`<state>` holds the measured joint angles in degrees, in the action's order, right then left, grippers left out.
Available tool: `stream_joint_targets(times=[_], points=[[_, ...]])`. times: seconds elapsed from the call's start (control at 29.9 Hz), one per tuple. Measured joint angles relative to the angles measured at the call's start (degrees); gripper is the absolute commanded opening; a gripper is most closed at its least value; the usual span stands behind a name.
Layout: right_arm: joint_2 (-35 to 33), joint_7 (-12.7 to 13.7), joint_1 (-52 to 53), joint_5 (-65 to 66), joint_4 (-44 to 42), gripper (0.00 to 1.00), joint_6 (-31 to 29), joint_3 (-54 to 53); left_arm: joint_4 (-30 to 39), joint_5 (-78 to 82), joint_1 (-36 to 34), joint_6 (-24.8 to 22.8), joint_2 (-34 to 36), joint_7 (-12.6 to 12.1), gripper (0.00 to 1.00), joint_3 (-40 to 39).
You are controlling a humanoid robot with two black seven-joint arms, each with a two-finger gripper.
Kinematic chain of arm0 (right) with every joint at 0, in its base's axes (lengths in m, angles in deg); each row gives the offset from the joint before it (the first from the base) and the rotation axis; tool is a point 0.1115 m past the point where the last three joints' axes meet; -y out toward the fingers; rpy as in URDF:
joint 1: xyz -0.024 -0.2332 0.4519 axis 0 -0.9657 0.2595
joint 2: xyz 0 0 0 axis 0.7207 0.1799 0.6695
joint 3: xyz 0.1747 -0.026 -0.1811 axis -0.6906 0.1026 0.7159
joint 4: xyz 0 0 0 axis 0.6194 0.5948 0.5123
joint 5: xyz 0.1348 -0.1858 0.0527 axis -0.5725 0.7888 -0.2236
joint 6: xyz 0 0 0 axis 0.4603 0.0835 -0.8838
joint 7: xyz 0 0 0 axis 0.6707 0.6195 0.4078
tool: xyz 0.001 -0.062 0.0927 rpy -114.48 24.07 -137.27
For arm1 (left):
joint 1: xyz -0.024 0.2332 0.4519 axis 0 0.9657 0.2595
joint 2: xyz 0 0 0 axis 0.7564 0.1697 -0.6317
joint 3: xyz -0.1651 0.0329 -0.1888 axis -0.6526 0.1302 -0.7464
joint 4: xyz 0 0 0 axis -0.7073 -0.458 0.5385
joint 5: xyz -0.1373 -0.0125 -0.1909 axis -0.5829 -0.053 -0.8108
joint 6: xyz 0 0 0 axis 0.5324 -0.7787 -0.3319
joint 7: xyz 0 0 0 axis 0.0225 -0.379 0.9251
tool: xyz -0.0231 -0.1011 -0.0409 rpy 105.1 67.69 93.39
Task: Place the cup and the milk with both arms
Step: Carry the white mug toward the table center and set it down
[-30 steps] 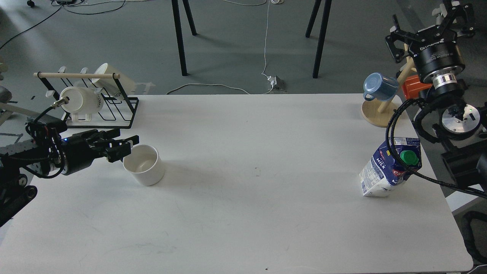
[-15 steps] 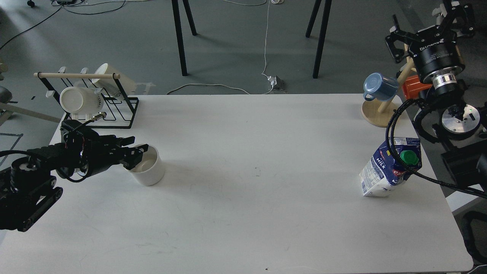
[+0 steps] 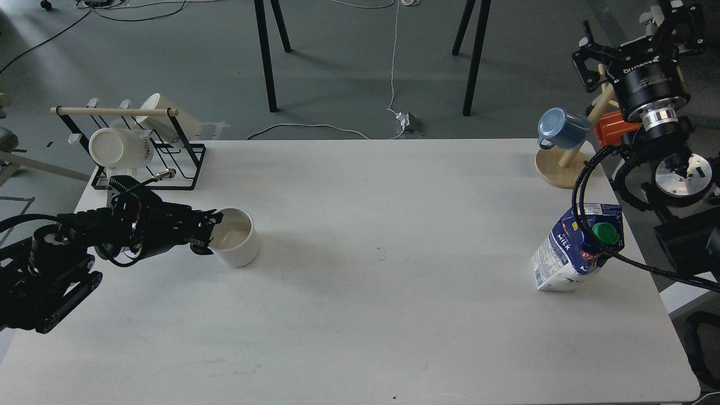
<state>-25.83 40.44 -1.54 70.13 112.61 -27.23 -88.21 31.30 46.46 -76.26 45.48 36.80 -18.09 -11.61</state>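
A white cup stands upright on the white table at the left. My left gripper reaches in from the left; its fingers sit at the cup's left rim, closed on the wall. A blue and white milk carton with a green cap stands upright near the table's right edge, with a black cable crossing it. My right gripper is raised at the far right, above and behind the carton, its fingers spread and empty.
A black wire rack with white mugs stands at the back left. A wooden mug tree with a blue cup stands at the back right, with an orange object behind it.
My left gripper moved right, closed on the cup's rim and nudged the cup slightly to the right. The right arm and the milk carton have barely moved.
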Motion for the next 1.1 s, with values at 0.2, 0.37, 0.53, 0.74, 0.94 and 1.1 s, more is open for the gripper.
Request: stream_joint_targets(times=[0.2, 0.37, 0.53, 0.74, 0.94, 1.1], points=[[-1.1, 0.0, 0.0, 0.0, 0.0, 0.99, 0.0, -0.1, 3.5, -1.1, -4.9, -6.4, -0.2, 0.2, 0.03, -0.6], [-1.9, 0.0, -0.1, 0.0, 0.1, 0.99, 0.0, -0.1, 10.8, -3.2, -9.2, -14.3, -0.9, 0.2, 0.03, -0.6], [-2.0, 0.0, -0.1, 0.0, 0.1, 0.99, 0.0, -0.1, 14.7, -2.9, -12.1, -20.0, -6.9, 0.1, 0.03, -0.1], [-2.6, 0.0, -0.1, 0.0, 0.1, 0.99, 0.0, -0.1, 14.0, -0.4, -14.5, -22.5, -15.6, -5.2, 0.04, 2.5], [-3.1, 0.0, -0.2, 0.0, 0.1, 0.99, 0.0, -0.1, 7.6, 0.0, -14.7, -22.4, -24.9, -8.1, 0.06, 6.5], [-3.2, 0.0, -0.3, 0.0, 0.1, 0.99, 0.0, 0.0, 2.9, 0.0, -14.3, -21.9, -28.7, -8.8, 0.07, 7.4]])
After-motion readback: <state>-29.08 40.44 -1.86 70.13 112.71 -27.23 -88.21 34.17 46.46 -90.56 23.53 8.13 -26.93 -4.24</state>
